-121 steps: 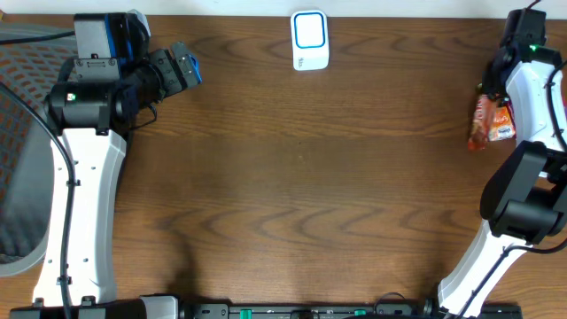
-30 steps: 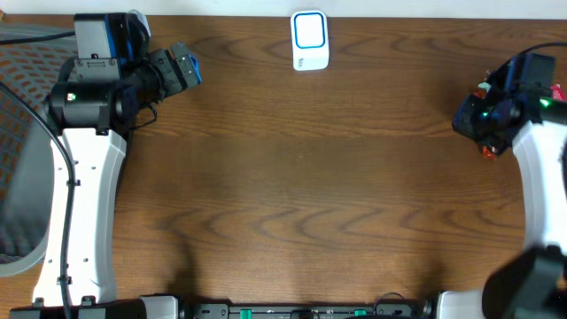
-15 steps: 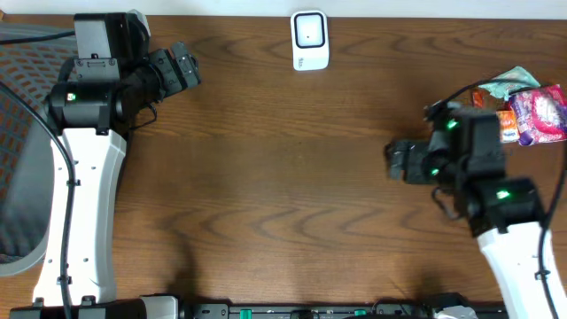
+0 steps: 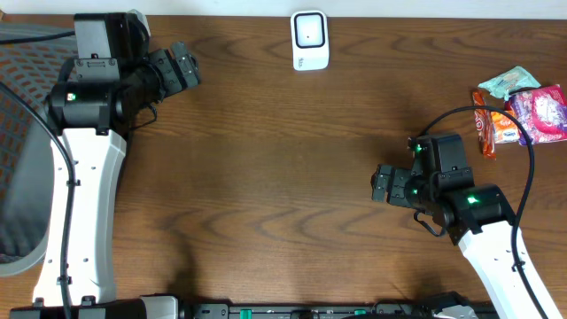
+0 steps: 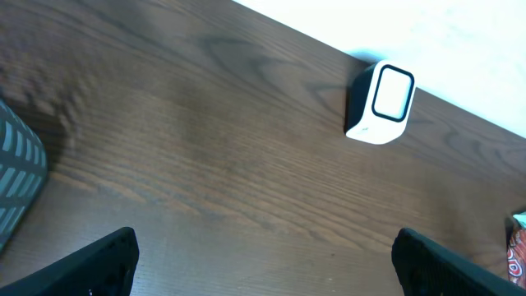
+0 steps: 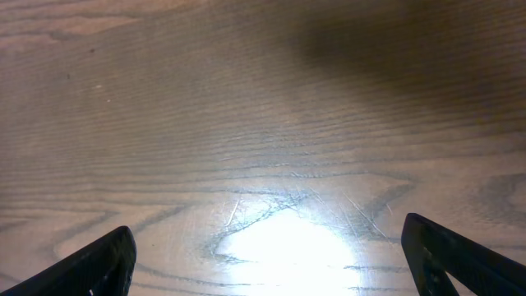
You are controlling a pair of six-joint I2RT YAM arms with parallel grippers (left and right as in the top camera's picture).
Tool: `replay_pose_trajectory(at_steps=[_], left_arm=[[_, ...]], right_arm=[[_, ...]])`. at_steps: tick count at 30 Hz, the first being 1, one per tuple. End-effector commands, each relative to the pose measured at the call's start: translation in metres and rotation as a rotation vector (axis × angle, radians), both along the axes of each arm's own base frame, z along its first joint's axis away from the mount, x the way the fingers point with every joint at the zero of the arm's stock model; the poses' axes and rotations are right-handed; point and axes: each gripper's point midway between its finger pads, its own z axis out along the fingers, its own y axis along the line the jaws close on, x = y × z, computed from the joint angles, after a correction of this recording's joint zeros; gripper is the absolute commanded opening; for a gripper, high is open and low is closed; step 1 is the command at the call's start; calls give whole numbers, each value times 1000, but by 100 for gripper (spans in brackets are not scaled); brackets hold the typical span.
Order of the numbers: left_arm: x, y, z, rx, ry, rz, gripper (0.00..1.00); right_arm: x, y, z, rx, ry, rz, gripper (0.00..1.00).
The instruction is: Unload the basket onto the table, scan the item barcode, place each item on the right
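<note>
Orange packet [image 4: 493, 127] is now lying loose beside the other snack packs [image 4: 534, 105] at the upper right edge. The right gripper [image 4: 381, 184] is pulling back to mid-right, jaws apart and empty. The left gripper [image 4: 180, 67] is idling upper left, jaws apart. The scanner [image 4: 309, 40] is sitting top centre. The scan is probably finished.

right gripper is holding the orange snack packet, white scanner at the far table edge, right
No: the right gripper is open and empty, per the overhead view; the orange snack packet lies on the wooden table near its right edge. The white scanner is at the far edge.
</note>
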Motion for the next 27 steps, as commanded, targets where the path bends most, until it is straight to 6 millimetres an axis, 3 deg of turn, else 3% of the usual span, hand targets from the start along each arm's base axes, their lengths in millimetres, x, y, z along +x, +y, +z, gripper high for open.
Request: replay_pose_trajectory(at_steps=[1, 9, 13, 20, 27], left_arm=[[1, 2, -3, 8, 7, -1, 98], [1, 2, -3, 8, 7, -1, 98], [1, 2, -3, 8, 7, -1, 98], [1, 2, -3, 8, 7, -1, 98], [1, 2, -3, 8, 7, -1, 98]], right_arm=[[-1, -1, -3, -1, 9, -18, 99], [-4, 0, 2, -21, -39, 49, 99], [-8, -1, -5, -32, -108, 93, 99], [8, -8, -21, -44, -432, 84, 99], [5, -17, -30, -17, -722, 51, 99]])
